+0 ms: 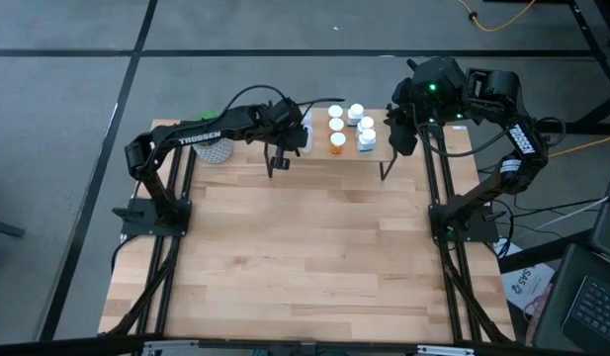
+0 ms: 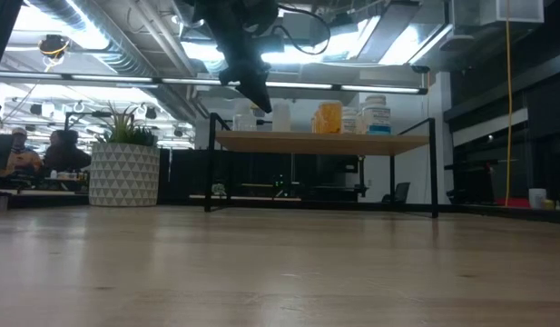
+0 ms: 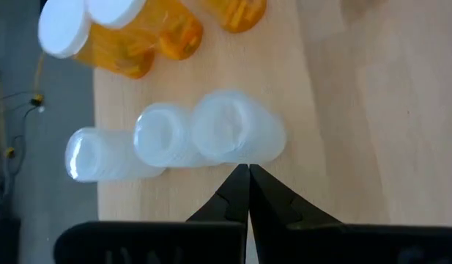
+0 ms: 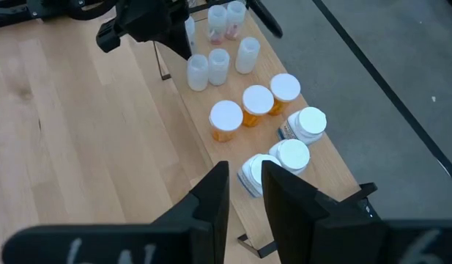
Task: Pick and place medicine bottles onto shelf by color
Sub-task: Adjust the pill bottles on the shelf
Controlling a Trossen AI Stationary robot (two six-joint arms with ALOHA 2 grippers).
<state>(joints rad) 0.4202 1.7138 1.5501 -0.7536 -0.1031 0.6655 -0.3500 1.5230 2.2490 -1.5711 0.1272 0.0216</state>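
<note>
Left gripper jaws closed, empty, just above clear bottles on shelf; any drop/sideways nudge could topple them. Right gripper slightly open, empty.

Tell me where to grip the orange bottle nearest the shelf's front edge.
Take the front orange bottle just under its white cap, straight down from above: it stands upright on the shelf. Close along the shelf's length, where gaps show; another orange bottle stands close behind. The open right gripper hovers higher; the left gripper is shut by the clear bottles.

Orange and white medicine bottles stand on what looks like the shelf.
</note>
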